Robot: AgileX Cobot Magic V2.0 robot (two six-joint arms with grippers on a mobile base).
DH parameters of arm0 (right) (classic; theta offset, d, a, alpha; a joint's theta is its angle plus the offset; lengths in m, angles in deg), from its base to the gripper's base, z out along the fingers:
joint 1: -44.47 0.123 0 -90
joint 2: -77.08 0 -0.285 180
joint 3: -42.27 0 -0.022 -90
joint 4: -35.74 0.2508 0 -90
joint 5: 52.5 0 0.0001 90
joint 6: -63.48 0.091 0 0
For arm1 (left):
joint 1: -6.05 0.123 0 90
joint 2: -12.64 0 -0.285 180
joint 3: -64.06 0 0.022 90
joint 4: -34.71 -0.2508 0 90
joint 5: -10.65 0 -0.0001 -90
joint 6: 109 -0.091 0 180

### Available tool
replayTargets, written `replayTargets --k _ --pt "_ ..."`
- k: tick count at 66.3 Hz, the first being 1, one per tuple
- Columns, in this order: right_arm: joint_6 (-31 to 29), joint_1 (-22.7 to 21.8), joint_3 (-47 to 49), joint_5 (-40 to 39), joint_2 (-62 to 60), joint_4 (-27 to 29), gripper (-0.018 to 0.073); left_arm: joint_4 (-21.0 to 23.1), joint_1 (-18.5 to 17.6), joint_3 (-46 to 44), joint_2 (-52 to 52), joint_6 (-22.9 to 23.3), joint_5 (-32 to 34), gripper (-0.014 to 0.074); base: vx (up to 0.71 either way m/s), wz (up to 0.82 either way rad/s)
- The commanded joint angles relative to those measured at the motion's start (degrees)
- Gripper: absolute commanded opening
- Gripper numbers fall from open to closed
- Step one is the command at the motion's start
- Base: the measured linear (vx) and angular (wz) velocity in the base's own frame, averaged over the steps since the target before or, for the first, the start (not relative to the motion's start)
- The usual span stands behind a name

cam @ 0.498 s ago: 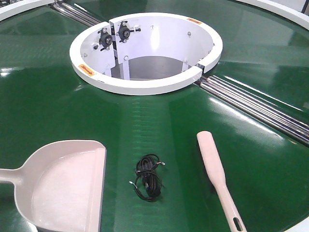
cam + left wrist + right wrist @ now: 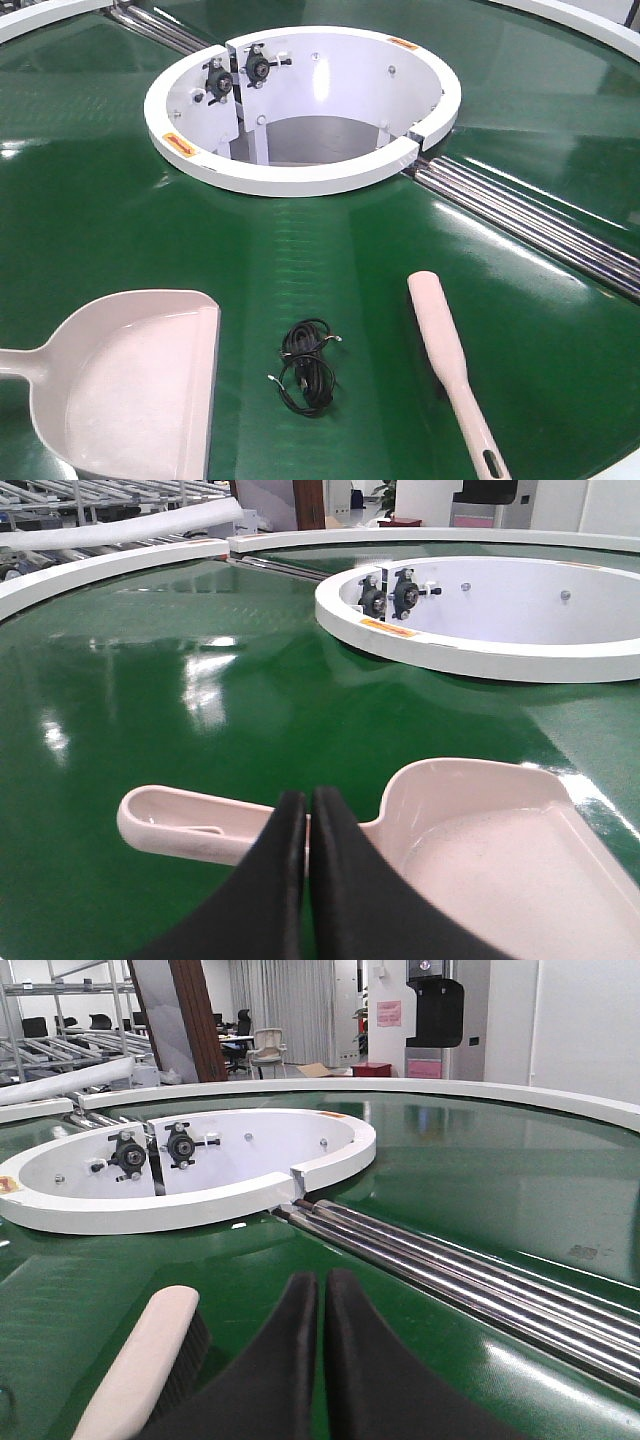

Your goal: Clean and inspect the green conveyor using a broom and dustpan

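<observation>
A pale pink dustpan [image 2: 130,385] lies on the green conveyor [image 2: 100,220] at the front left, its handle pointing left. It also shows in the left wrist view [image 2: 480,850], where my left gripper [image 2: 307,798] is shut and empty, just in front of the handle [image 2: 190,820]. A pale brush [image 2: 450,365] with dark bristles lies at the front right. In the right wrist view my right gripper [image 2: 322,1282] is shut and empty, with the brush head [image 2: 150,1365] to its left. A black coiled wire [image 2: 308,368] lies between dustpan and brush.
A white ring hub [image 2: 300,110] with a hollow centre and two black bearing blocks [image 2: 238,75] stands at mid-back. Steel roller strips [image 2: 530,225] run from the hub to the right. A white outer rim [image 2: 400,1090] borders the conveyor.
</observation>
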Motion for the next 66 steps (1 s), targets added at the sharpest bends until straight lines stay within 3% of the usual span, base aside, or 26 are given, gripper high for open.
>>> replayTargets --k 1,31,43,56,66 --pt "-0.04 -0.28 -0.76 -4.27 -0.54 -0.58 -0.0005 0.06 0.05 1.34 0.83 0.10 3.99 -0.0022 0.00 0.00" --pt "-0.04 -0.28 -0.76 -4.27 -0.54 -0.58 -0.0005 -0.38 0.05 1.34 0.83 0.10 5.62 -0.0022 0.00 0.00" --pt "0.03 -0.28 -0.70 -5.73 -0.54 -0.52 -0.0005 -0.34 0.05 1.34 0.83 0.56 11.82 -0.0022 0.00 0.00" --pt "1.37 -0.28 -0.37 -21.09 -0.54 1.09 -0.0005 -0.28 0.05 1.26 0.83 0.72 22.39 -0.0022 0.00 0.00" --pt "0.01 -0.28 4.92 -17.84 -0.29 0.48 -0.0005 0.05 0.05 -1.04 0.83 0.66 32.17 -0.0022 0.00 0.00"
